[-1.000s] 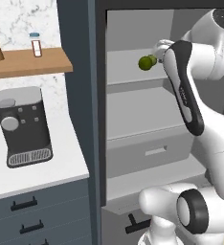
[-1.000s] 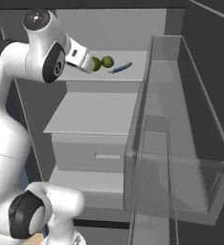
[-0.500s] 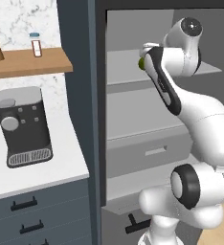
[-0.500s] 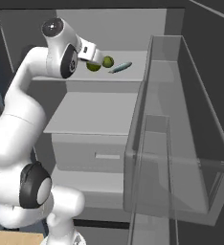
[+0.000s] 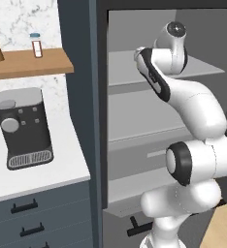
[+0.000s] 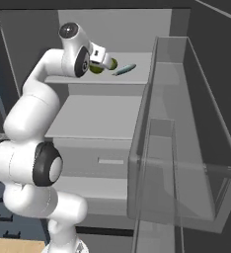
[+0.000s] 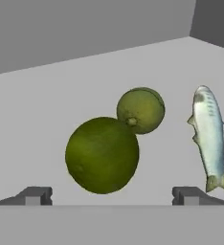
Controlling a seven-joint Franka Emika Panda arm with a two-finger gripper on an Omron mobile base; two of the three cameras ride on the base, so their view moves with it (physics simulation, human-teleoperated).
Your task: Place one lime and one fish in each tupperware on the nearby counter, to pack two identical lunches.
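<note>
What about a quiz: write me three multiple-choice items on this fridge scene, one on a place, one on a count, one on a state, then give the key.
1. Where do the limes lie?
A. on a grey fridge shelf
B. on the wooden shelf
C. in the door bin

2. How many limes does the hand view show?
A. one
B. two
C. four

3. How does the gripper stand?
A. shut on a lime
B. shut on the fish
C. open, holding nothing

Key:
1. A: both limes rest on the flat grey shelf inside the fridge, with the fish beside them.
2. B: a darker green lime sits nearer the hand, and a paler one lies just behind it.
3. C: the two finger tips stand wide apart at the bottom of the hand view, short of the nearer lime, with nothing between them.
</note>
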